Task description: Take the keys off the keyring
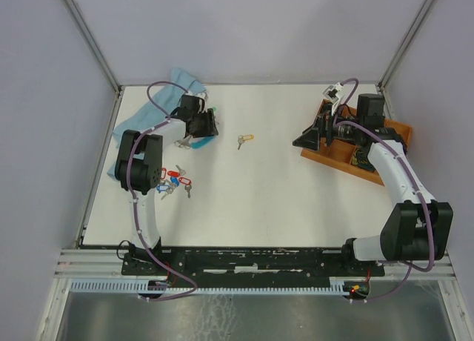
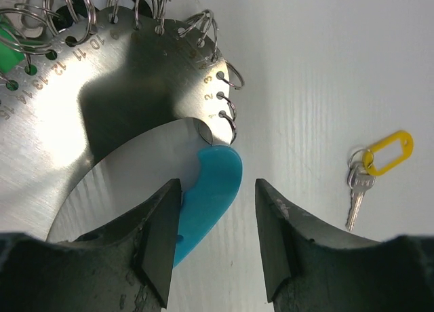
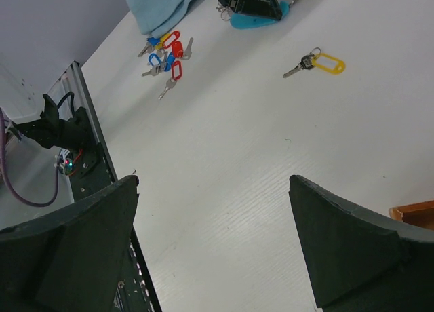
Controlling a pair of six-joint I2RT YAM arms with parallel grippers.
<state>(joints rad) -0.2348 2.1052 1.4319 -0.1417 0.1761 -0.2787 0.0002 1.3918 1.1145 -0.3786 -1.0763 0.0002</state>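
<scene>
Item: keyring [image 2: 129, 88], a flat silver crescent plate with numbered holes along its outer edge and small wire rings [image 2: 231, 75] threaded through them; one horn ends in a light blue plastic tip [image 2: 221, 168]. A green tag [image 2: 5, 44] shows at its far-left edge. Location: far-left part of the white bench [image 1: 296, 200], lying flat, just beside a light blue cloth [image 1: 181, 80]. Left end effector [image 2: 218, 203]: lowered over the blue tip, jaws partly open and straddling it. The left finger's inner edge is at or touching the plastic, though contact cannot be confirmed. The right finger stands apart from the tip with bare bench showing between, so nothing is clamped. Loose stock: one yellow-tagged key [image 2: 360, 181] lying alone on the bench to the right of the keyring, well apart from it. There is also a cluster of red- and blue-tagged keys [image 1: 175, 181] nearer the arm bases, beside the left arm. Right end effector [image 3: 213, 190]: jaws spread wide and holding nothing. It is raised over the right side of the bench and faces across toward the keys. It hangs beside an orange wooden box [image 1: 326, 158], which lies at the far-right corner under the right arm's wrist.
</scene>
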